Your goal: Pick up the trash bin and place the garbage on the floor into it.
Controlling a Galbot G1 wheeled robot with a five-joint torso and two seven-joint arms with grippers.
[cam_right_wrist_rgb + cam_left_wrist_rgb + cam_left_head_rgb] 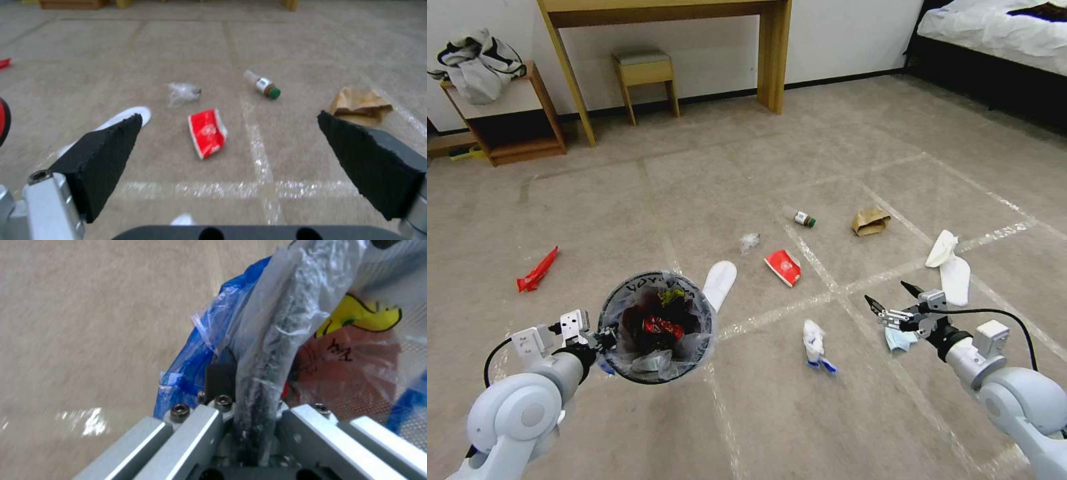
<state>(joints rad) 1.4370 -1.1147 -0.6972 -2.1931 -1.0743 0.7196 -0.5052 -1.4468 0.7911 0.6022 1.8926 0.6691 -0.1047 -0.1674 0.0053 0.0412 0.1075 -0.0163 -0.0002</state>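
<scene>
left gripper clamped on the rim of the small round dark mesh trash bin lined with a clear lettered bag, bin held off the beige taped carpet floor at the robot's left front. left wrist view confirms rim and bag film pinched between the closed fingers, blue bag edging bunched beside them. already inside: red wrapper, dark scraps, some clear film.

right gripper wide open, empty, hovering high at right front, black pads spread well apart. just beside it on the floor: crumpled light-blue face mask. also loose: white tissue wad with blue bits, flattened red paper cup, flat white slipper just beyond the bin, second white slipper at right, crumpled brown paper bag, small clear bottle with green cap, clear plastic scrap, long red wrapper well apart at far left.

step in hand, as judged: choosing and descending on the next piece with the right gripper. advice:
- take nearest first, likely the mask or tissue.
- come straight down, pads either side, close only near carpet level; thin soft stuff slips out of a high pinch.
- keep bin level and steady; grip on rim alone, so tilt could spill contents or drag the liner.
- bring bin mouth toward the right side to shorten the carry.
- release over the opening centre, clear of the folded liner edge.
</scene>
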